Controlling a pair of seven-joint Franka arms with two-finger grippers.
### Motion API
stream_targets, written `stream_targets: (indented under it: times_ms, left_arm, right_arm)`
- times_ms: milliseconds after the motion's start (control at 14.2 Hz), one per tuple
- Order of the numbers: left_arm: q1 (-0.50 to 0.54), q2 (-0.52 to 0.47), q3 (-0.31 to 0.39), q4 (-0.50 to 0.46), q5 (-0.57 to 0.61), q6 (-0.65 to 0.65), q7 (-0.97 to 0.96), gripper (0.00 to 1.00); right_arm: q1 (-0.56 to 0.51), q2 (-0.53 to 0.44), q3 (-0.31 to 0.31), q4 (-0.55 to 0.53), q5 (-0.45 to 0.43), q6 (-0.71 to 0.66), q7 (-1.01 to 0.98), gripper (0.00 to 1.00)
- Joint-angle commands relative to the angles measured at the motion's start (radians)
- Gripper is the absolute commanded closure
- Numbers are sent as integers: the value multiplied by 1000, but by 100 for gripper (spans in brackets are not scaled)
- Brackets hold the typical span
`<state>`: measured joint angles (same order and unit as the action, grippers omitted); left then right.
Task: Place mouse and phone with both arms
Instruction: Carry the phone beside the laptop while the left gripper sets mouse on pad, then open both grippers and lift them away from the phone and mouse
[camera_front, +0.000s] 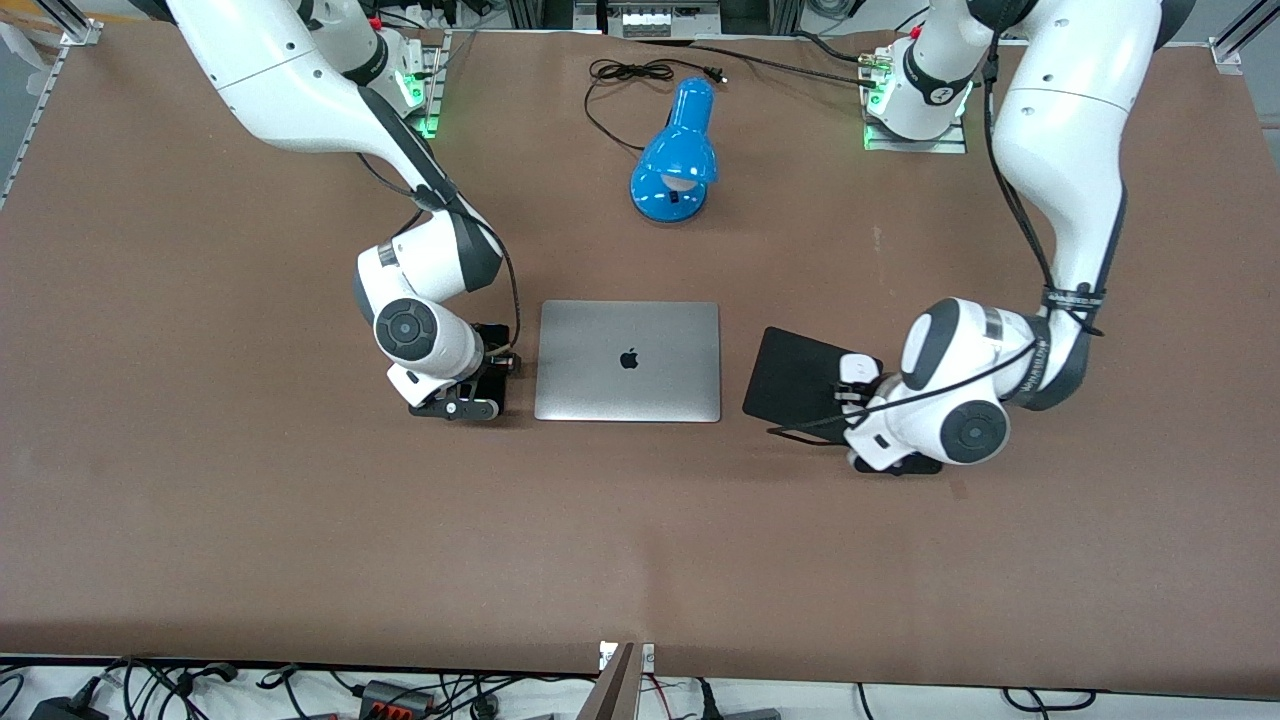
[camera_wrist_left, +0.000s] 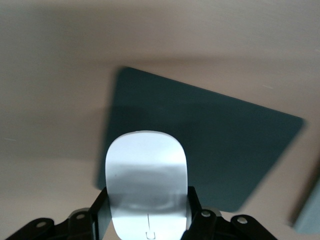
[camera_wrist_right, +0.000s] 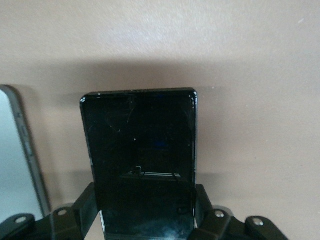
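One mouse, one phone, one laptop

- We see a robotics lab: two white arms bolted to a brown bench on metal base plates lit green.
- Aluminium framing and loose cables line its edges.
- A closed laptop and blue desk lamp serve as props.

The front view looks down from high across the brown table, facing both arm bases along its top edge, and takes in the whole tabletop. The left wrist view sits close over the black left gripper and looks past a small white oval mouse onto a dark square mouse pad, shared with the front view. The right wrist view, equally close, looks along a slim black phone; the closed silver laptop shows at its edge.
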<state>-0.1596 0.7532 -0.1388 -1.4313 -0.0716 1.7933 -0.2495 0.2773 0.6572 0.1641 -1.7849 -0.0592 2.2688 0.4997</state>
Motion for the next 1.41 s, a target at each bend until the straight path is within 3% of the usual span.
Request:
stream_targets:
  times_ms: [0, 565, 635, 776, 847, 918, 988, 1200, 1341]
  left_arm:
    - [-29, 15, -1, 2, -30, -9, -34, 58]
    - [-61, 52, -1, -37, -14, 81, -40, 55]
    - [-61, 52, -1, -37, -13, 81, -40, 45]
    - [-60, 49, -1, -34, -14, 77, -39, 0]
    - [-54, 37, -1, -29, -14, 65, -39, 0]
    - [-43, 17, 1, -26, -14, 42, -39, 0]
    - [-40, -23, 10, -26, -16, -4, -43, 0]
    - [0, -174, 50, -14, -14, -139, -37, 0]
    - [90, -259, 36, 5, -16, -205, -30, 0]
  right_arm:
    - [8, -14, -2, -8, 5, 4, 11, 67]
    - [25, -10, -2, -11, 2, 35, -6, 65]
    - [26, -10, -2, -11, 2, 35, -6, 65]
    - [25, -11, -2, -17, 1, 35, -9, 64]
    - [25, -13, -2, -19, 1, 31, -12, 56]
    - [25, -14, -2, -18, 2, 28, 3, 15]
    - [23, -19, -2, -13, 2, 23, 2, 0]
    - [16, -97, -6, 2, 1, -17, -24, 0]
    - [-10, -160, -9, 57, 1, -127, -27, 0]
